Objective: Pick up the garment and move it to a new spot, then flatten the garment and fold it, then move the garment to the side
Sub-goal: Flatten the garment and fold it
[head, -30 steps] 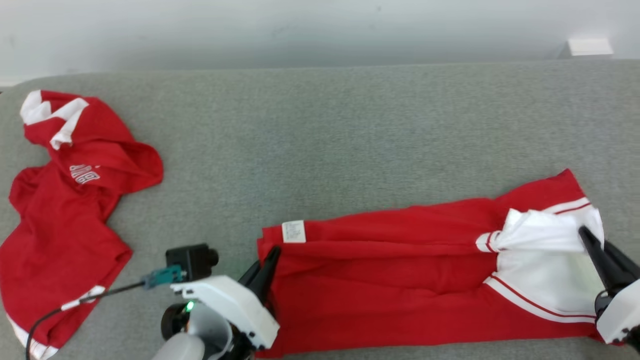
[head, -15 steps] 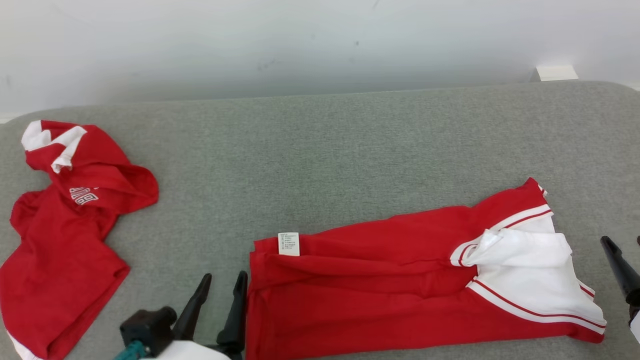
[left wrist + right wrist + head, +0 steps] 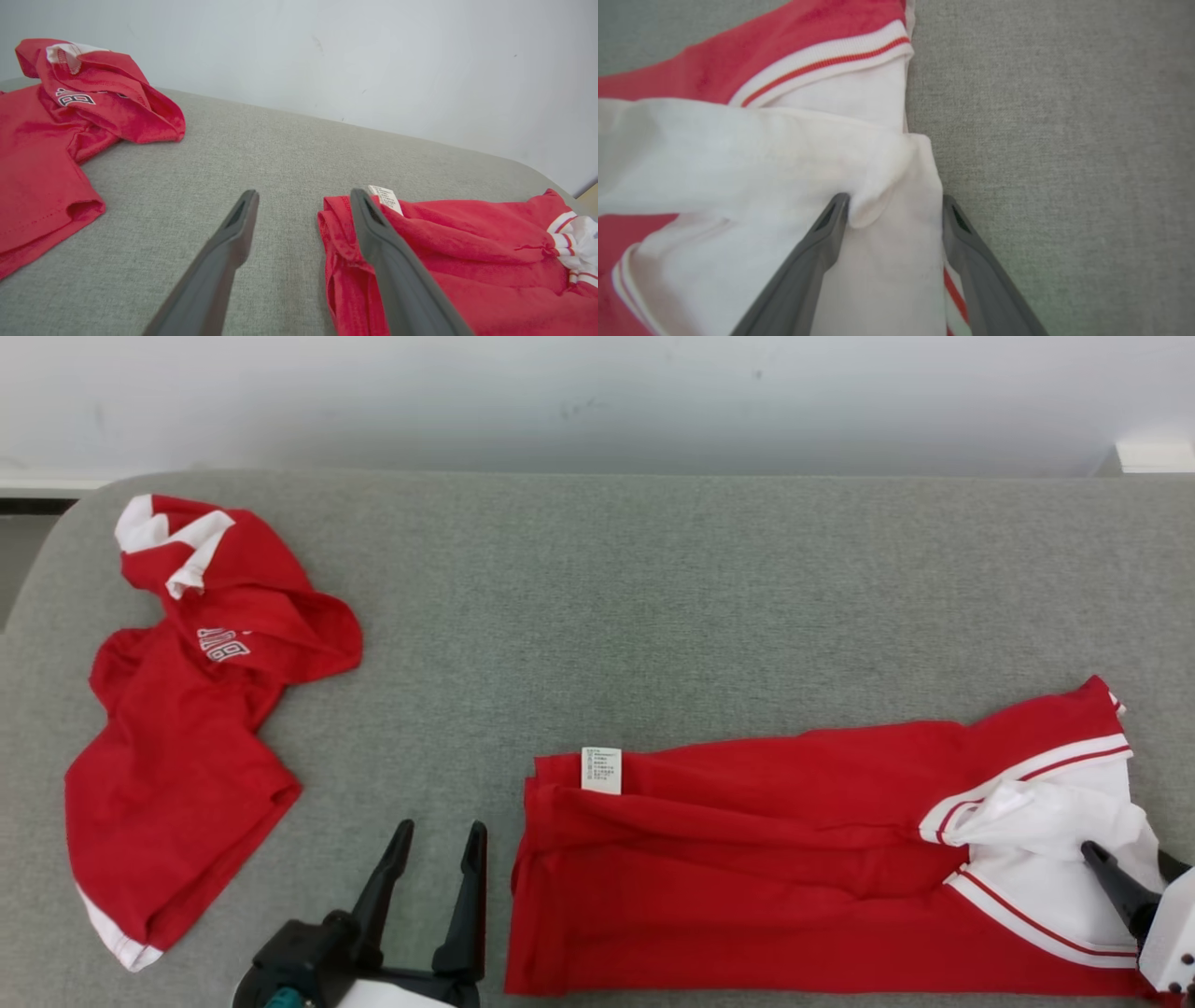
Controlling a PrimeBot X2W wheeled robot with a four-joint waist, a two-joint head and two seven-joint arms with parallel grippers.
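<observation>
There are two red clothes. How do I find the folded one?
Look at the big grey cushion, near side, right half. The folded garment lies there as a long flat band. Unlike the crumpled red garment on the left, it has a small white tag at its left end.

Care label [image 3: 601,770] txt too small to read. Right gripper [image 3: 1127,857] cut off at lower-right frame edge in head view, hiding the garment [image 3: 747,859] corner there. Lettering [image 3: 222,644] on 2nd red garment [image 3: 177,756] partly folded under, illegible. Right wrist view blurry.
</observation>
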